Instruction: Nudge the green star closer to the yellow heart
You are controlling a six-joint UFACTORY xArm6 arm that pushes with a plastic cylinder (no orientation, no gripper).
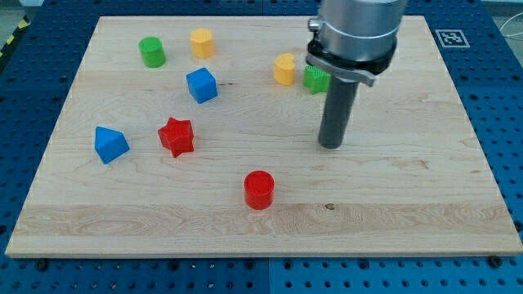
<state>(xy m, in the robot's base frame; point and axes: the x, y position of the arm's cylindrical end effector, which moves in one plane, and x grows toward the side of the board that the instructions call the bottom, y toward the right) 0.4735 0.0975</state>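
Wooden board [245, 220]: carries all blocks.

My tip [331, 145]: plain rod, no jaws to part or close; rests on bare wood.

Green star [315, 79]: just beyond my tip toward the view's top, half hidden by the arm.

Yellow heart [284, 69]: up and to the left of my tip, just beside the star.

Handling, judged: circle to the star's right side, then push leftward gently.

A wide, smooth cylinder of light grey metal [362, 18] was seen at the view's top. Beneath it, a black clamp ring [347, 64] with a silvery edge and a small side screw was fitted. From it a straight dark grey rod [336, 110] hung, ending in my tip [330, 145].
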